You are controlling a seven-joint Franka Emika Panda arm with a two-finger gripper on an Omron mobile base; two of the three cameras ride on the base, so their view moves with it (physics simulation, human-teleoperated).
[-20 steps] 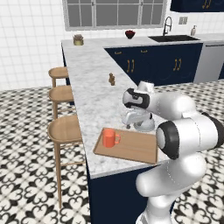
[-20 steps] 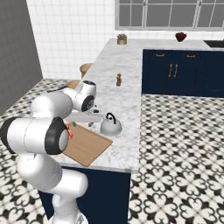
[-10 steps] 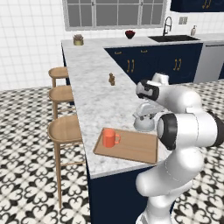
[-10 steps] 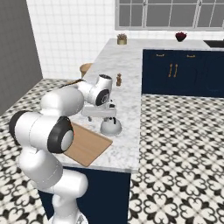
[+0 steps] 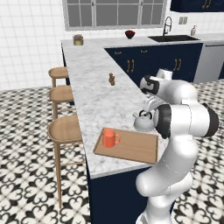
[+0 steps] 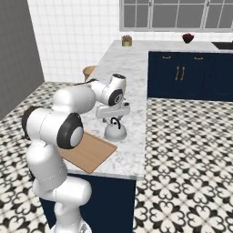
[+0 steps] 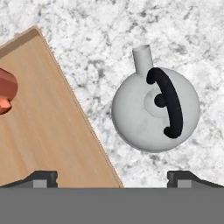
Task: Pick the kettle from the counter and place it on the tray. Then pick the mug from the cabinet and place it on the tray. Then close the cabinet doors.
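On the counter point(image 5: 94, 92), just off the tray's point(image 5: 138, 148) edge, the kettle point(image 7: 155, 109) sits upright, spout pointing away from the tray, black handle arched over its lid. Mug point(image 5: 109, 138) stands on the tray. Gripper point(image 7: 112, 178) hangs above kettle and tray edge, fingers spread wide, holding nothing.

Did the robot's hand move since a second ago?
Yes. The gripper was low over the tray beside the kettle; now it has swung toward the kettle and hangs above it.
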